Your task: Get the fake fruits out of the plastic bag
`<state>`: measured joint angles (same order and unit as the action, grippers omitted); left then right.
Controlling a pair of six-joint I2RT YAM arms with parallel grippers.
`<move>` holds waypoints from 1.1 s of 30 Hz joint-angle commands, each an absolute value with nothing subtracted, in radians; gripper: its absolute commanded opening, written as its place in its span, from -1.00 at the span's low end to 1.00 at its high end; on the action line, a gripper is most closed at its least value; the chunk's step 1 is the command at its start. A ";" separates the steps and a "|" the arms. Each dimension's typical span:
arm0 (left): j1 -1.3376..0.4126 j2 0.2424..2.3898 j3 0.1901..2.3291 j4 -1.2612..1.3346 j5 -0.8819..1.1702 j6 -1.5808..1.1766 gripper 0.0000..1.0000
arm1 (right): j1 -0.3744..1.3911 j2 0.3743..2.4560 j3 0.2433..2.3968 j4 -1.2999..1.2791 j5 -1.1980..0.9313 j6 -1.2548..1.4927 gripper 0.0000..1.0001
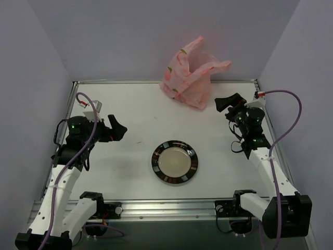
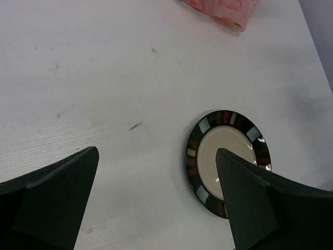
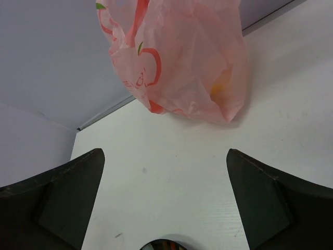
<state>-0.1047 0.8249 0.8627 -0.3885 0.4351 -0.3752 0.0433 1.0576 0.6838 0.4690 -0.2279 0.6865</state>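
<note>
The pink plastic bag stands bunched at the back of the table, its handle loops up against the wall. It also shows in the right wrist view, where an orange-yellow shape shows faintly through its lower part; the fake fruits are otherwise hidden inside. A corner of the bag shows in the left wrist view. My left gripper is open and empty at the left of the table. My right gripper is open and empty, just right of the bag.
A dark-rimmed round plate with a cream centre lies at the front middle of the table; it also shows in the left wrist view. A raised metal rim runs round the table edges.
</note>
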 commanded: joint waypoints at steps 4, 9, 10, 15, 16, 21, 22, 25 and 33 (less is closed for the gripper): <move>-0.087 0.790 0.914 -0.376 0.471 -0.377 0.88 | 0.081 1.150 0.807 0.552 -0.106 0.765 1.00; -0.090 0.781 0.905 -0.359 0.485 -0.390 0.88 | 0.098 1.300 0.932 0.554 -0.023 0.772 1.00; -0.089 0.778 0.905 -0.359 0.483 -0.390 0.88 | 0.100 1.319 0.978 0.551 -0.009 0.773 1.00; -0.092 0.776 0.903 -0.368 0.463 -0.393 0.89 | 0.126 1.489 1.120 0.537 0.093 0.759 1.00; -0.094 0.775 0.904 -0.370 0.457 -0.391 0.89 | 0.130 1.520 1.173 0.534 0.098 0.758 1.00; -0.097 0.796 0.908 -0.379 0.460 -0.390 0.88 | 0.170 1.747 1.353 0.496 0.060 0.732 1.00; -0.097 0.799 0.908 -0.379 0.462 -0.391 0.88 | 0.176 1.781 1.392 0.480 0.051 0.727 1.00; -0.095 0.810 0.905 -0.368 0.476 -0.402 0.88 | 0.176 1.932 1.546 0.411 0.025 0.732 1.00; -0.116 0.891 0.885 -0.236 0.502 -0.556 0.88 | 0.195 2.007 1.516 0.488 -0.135 0.720 -1.00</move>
